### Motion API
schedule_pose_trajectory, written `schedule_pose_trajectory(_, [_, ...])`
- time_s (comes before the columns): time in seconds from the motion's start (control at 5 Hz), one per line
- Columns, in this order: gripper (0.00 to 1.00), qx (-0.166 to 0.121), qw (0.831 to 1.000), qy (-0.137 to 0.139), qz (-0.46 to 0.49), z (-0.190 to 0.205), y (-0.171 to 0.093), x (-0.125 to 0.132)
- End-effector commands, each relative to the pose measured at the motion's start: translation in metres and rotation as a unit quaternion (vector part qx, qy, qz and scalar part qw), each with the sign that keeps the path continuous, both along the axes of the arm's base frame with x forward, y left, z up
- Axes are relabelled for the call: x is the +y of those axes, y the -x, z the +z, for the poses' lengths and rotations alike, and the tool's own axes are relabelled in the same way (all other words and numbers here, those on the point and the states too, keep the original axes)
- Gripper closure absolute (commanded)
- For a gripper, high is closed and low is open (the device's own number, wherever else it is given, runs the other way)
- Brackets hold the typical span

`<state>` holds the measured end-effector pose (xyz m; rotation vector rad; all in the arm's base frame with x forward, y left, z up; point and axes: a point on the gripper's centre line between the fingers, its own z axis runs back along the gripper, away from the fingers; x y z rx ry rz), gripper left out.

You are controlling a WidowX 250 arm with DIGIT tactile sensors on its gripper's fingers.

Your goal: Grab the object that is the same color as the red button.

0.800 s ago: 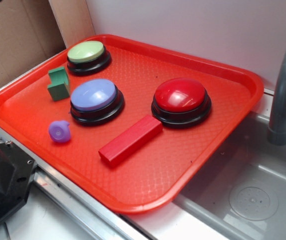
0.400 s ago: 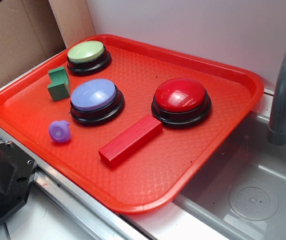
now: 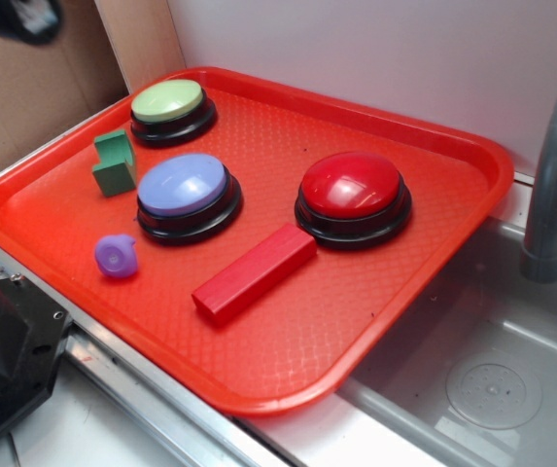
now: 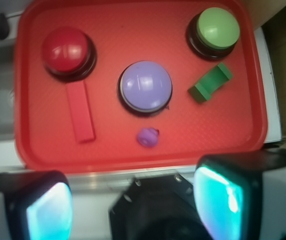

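Your gripper sits high above the near edge of the red tray, its two fingers spread wide apart with nothing between them; in the exterior view only a dark blurred bit of the arm shows at the top left corner. The long red block you are after lies flat on the tray, one end just beside the base of the red button; you cannot tell whether they touch. From the wrist view the block runs straight down from the red button toward the tray's near rim. To its side stands the lilac-blue button, near but apart from the block, and a small purple piece lies close to that button's base. Further off you have a green block and the green button toward the far corner. Nothing lies on top of the red block, and the tray floor around its long sides is open. A grey sink with a faucet adjoins the tray
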<state>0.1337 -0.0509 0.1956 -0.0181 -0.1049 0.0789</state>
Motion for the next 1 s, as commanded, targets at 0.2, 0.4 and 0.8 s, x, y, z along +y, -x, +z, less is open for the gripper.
schedule_pose_trajectory(0.2, [0.0,-0.007,1.0,0.02,-0.005,-0.089,-0.045,-0.05])
schedule_pose_trajectory(0.4, [0.0,0.007,0.998,0.057,-0.01,-0.132,-0.055,-0.059])
schedule_pose_trajectory(0.8, [0.0,0.036,0.999,0.022,-0.005,-0.17,-0.055,-0.065])
